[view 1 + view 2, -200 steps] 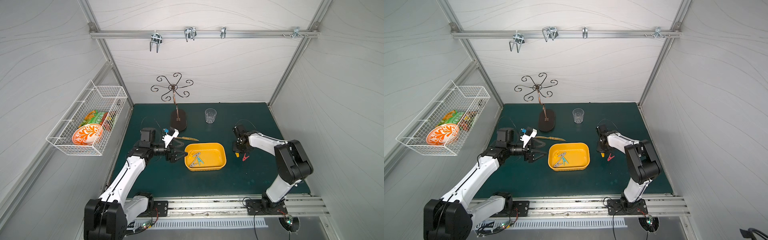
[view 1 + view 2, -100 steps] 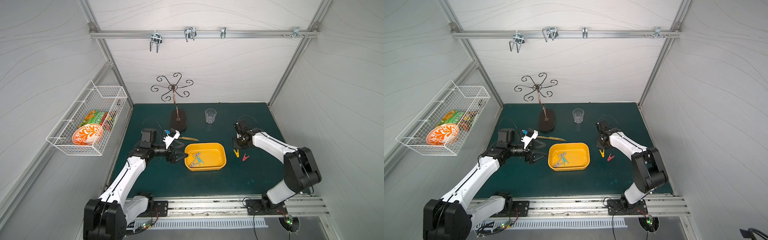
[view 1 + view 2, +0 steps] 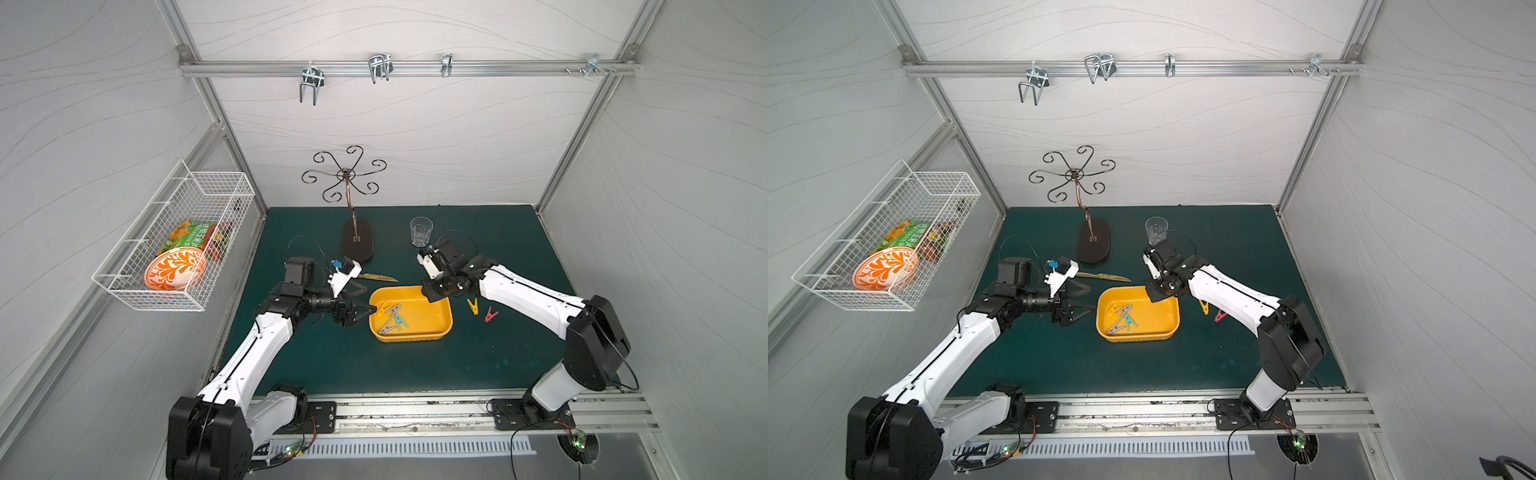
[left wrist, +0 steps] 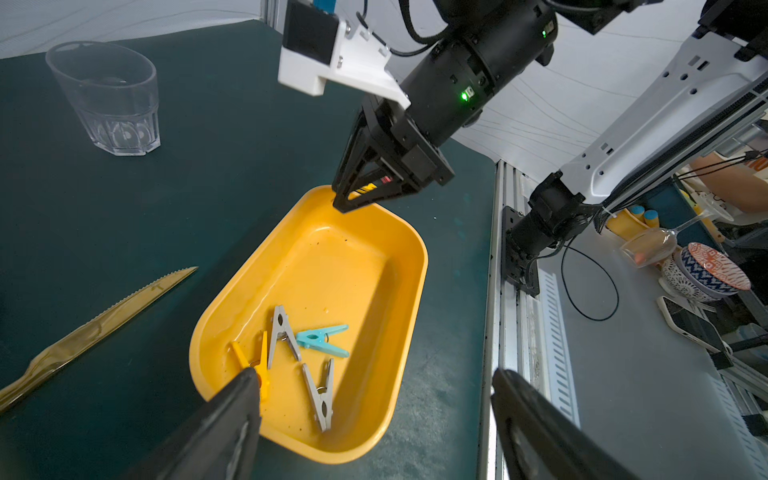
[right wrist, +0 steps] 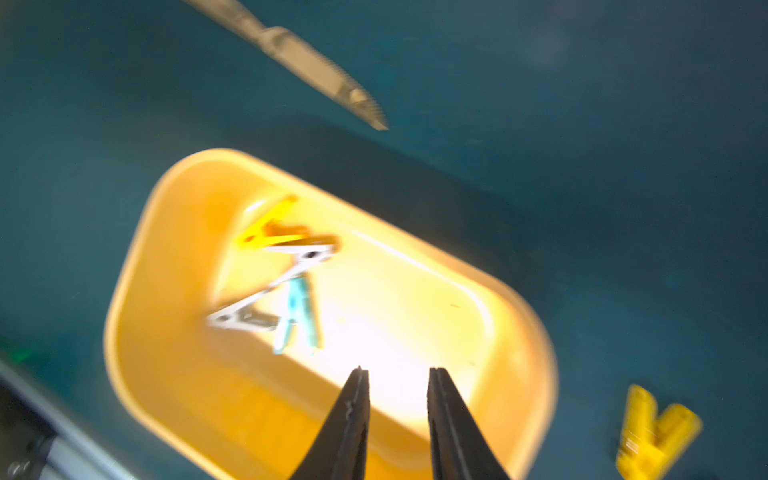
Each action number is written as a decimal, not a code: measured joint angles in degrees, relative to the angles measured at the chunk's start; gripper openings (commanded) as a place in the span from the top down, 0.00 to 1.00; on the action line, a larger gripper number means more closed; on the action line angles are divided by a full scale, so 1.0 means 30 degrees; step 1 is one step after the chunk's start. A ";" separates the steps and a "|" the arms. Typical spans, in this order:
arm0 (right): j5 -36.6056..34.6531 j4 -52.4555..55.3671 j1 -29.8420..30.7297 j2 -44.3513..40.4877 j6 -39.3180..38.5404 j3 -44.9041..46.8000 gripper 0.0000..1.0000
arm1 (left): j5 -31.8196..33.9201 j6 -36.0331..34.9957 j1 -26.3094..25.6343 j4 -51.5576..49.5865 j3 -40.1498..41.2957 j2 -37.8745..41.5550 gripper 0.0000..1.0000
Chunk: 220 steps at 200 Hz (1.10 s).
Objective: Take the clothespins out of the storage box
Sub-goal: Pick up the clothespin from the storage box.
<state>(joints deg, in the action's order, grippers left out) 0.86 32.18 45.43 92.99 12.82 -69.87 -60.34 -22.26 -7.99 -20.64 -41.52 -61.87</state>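
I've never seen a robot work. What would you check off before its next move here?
Right tool empty: ok, jaws slightly apart, nothing between.
Left tool open: ok, jaws wide.
Storage box emptied: not ok, four clothespins inside.
Out on the mat: ok, yellow clothespin and red clothespin.
Tools clear of each other: ok, opposite box ends.
Left tool touching a clothespin: no.

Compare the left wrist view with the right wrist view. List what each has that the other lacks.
Left wrist only: the glass tumbler and the left gripper, fingers wide apart.
Right wrist only: the yellow clothespin on the mat in full; the left wrist view catches just a sliver behind the right gripper.
Both: the storage box, four clothespins inside it, the gold knife and the right gripper, fingers apart, empty.
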 measured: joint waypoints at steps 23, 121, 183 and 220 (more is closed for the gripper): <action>0.1355 -0.0546 0.0940 0.0903 -0.0474 0.0022 0.70 | 0.0226 0.0000 -0.0015 0.0000 0.0022 0.0000 0.11; 0.0146 -0.0401 0.3672 0.4350 -0.1902 -0.0758 0.71 | 0.0780 0.0080 -0.0022 0.0029 0.0175 0.0007 0.11; -0.1923 -0.0044 0.4000 0.5202 -0.1683 -0.1158 0.76 | 0.0925 0.0095 -0.0022 0.0022 0.0175 0.0007 0.11; -0.2528 -0.0044 0.4000 0.5319 -0.1457 -0.1195 0.81 | 0.0976 0.0095 -0.0022 0.0022 0.0175 0.0007 0.11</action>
<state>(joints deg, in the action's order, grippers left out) -6.72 32.05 57.43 108.95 8.45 -73.45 -57.41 -21.98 -8.05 -20.58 -40.99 -61.84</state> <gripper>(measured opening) 0.204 0.895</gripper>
